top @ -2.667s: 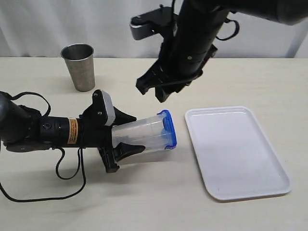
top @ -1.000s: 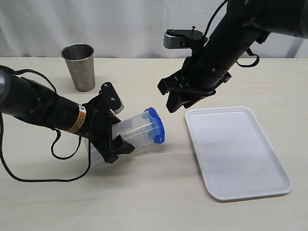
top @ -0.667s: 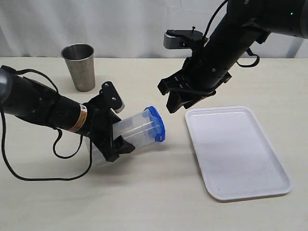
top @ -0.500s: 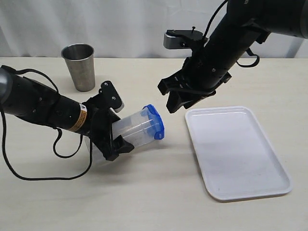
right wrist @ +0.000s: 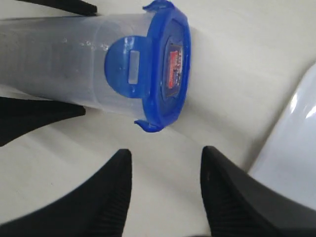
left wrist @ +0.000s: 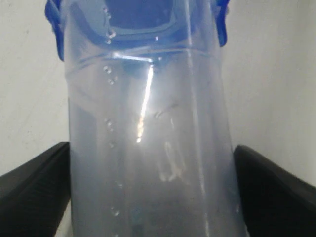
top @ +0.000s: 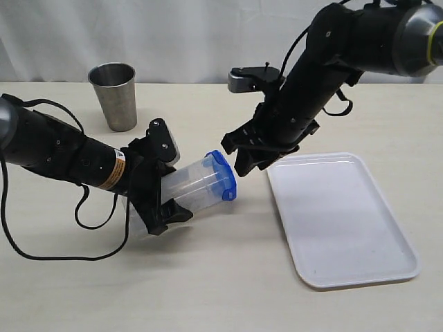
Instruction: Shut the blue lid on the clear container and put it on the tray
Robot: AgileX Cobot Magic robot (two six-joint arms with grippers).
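1 clear container (top: 190,185) w/ blue lid (top: 225,176)

I'd call this a robot lab bench, not a home or kitchen. Going on:
- bare beige table (top: 228,290), with a plain white curtain (top: 180,34) hung right behind it as a backdrop
- 2 black arms over it, left arm (top: 48,149) and right arm (top: 325,62), each with exposed wiring
- a loose black cable (top: 83,257) looped on the tabletop
- just 3 plain props: steel cup (top: 115,97), container (top: 197,183), white tray (top: 346,221)
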